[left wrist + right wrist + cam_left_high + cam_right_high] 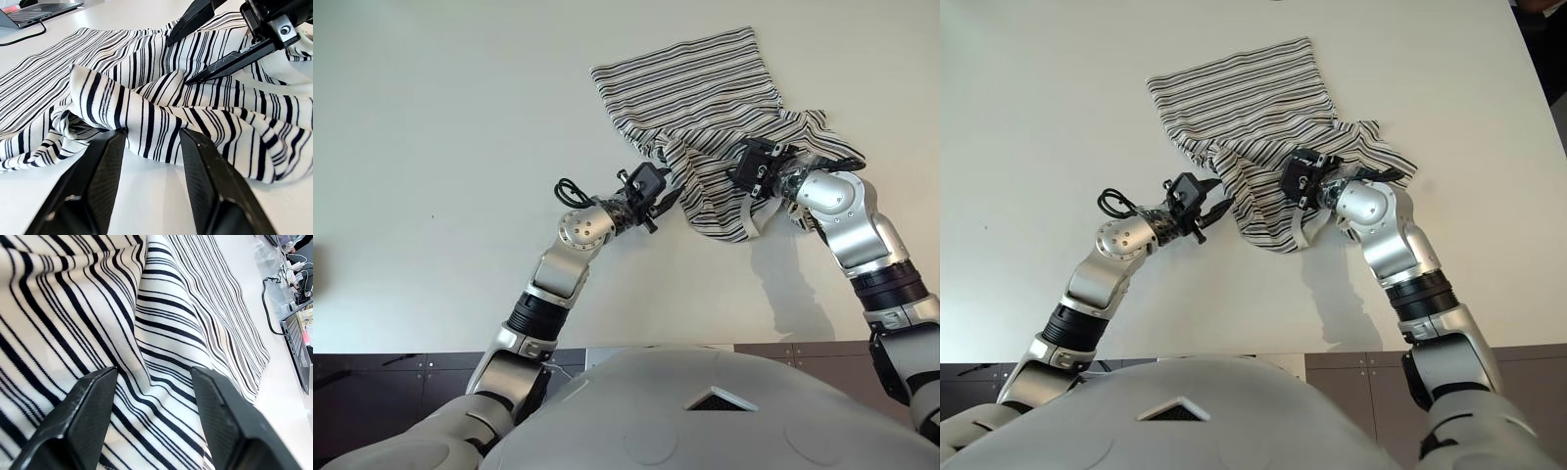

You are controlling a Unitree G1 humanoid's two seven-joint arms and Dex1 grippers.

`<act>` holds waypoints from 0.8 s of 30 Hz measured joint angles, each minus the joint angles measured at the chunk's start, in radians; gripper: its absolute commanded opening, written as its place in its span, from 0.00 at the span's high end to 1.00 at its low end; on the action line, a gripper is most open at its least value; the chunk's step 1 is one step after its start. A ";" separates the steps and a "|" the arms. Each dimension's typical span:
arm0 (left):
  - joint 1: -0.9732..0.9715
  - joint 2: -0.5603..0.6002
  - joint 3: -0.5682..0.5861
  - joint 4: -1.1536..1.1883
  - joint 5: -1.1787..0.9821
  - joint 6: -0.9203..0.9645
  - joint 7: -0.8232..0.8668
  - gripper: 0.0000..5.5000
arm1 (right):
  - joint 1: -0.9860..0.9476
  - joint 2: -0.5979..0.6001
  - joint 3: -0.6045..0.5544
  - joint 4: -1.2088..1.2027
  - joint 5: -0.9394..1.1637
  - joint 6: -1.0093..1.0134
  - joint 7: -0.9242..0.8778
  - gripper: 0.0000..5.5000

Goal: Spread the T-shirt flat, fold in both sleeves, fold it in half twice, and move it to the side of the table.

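White desk [431,117] carries the crumpled T-shirt [695,78]; our left tool [154,134] and right tool [154,372] stand wide, seemingly touching its folds.

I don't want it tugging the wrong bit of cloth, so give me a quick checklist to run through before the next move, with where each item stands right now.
1. T-shirt spread flat: not ok, its near part is bunched in folds.
2. Left gripper open: ok, a fold sits at its fingertips.
3. Right gripper open: ok, it is over the striped cloth.
4. Top layer of the bunch identified: cannot tell, the folds overlap.
5. Laptop cable off the shirt: ok, it lies apart from it on the table.
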 measured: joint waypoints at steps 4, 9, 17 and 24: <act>-0.065 -0.008 -0.016 0.099 0.060 -0.016 0.008 0.64 | -0.003 0.004 0.001 0.005 0.000 0.000 -0.001 0.50; -0.195 0.043 -0.138 0.194 0.263 -0.058 0.004 0.64 | -0.005 0.022 0.003 0.015 -0.008 0.000 -0.016 0.50; 0.066 0.320 -0.075 -0.266 0.367 0.108 -0.096 0.64 | 0.075 0.050 -0.011 -0.079 -0.018 0.060 -0.077 0.50; 0.372 0.435 0.130 -0.589 0.163 0.296 -0.225 0.64 | 0.256 0.096 -0.058 -0.338 0.100 0.192 -0.047 0.50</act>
